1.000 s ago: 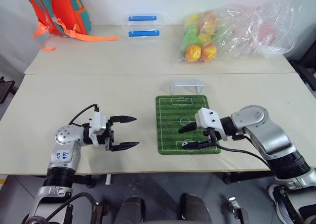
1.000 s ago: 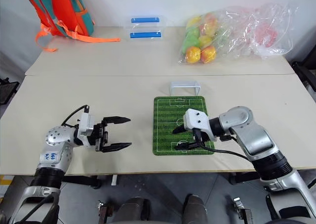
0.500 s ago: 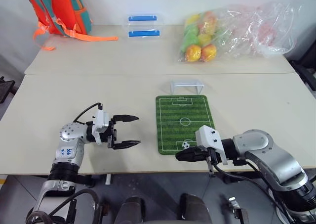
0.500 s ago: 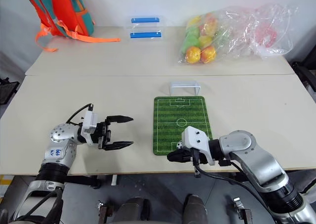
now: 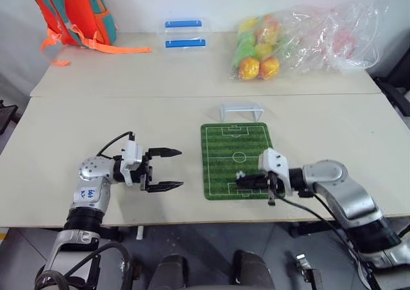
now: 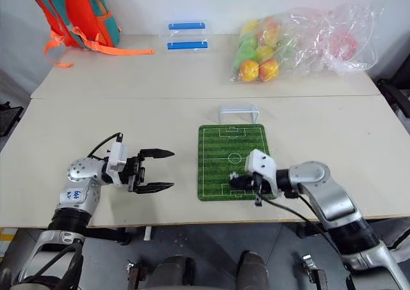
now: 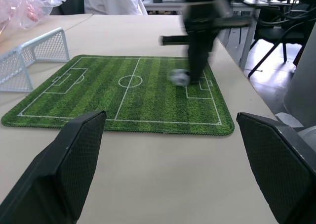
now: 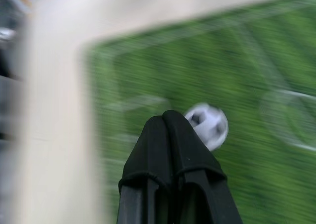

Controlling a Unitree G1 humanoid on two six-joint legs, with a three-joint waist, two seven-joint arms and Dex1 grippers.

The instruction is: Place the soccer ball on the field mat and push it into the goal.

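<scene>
1. We see the soccer ball resting on the field mat, in the near half, right at the tips of our right gripper, whose fingers are pressed together with nothing between them.
2. We judge the ball very light, hard and smooth, so it should roll freely at a slight nudge; there is no need to take hold of it, only to touch its near side with the closed fingertips and push along the mat's length.
3. The goal stands just beyond the mat's far edge, mouth facing the ball.
4. Our left gripper hovers well apart from the mat, fingers spread, holding nothing.
5. The mat lies flat on a pale table; a backpack, two blue-lidded boxes and a bag of toy fruit sit at the far side.
</scene>
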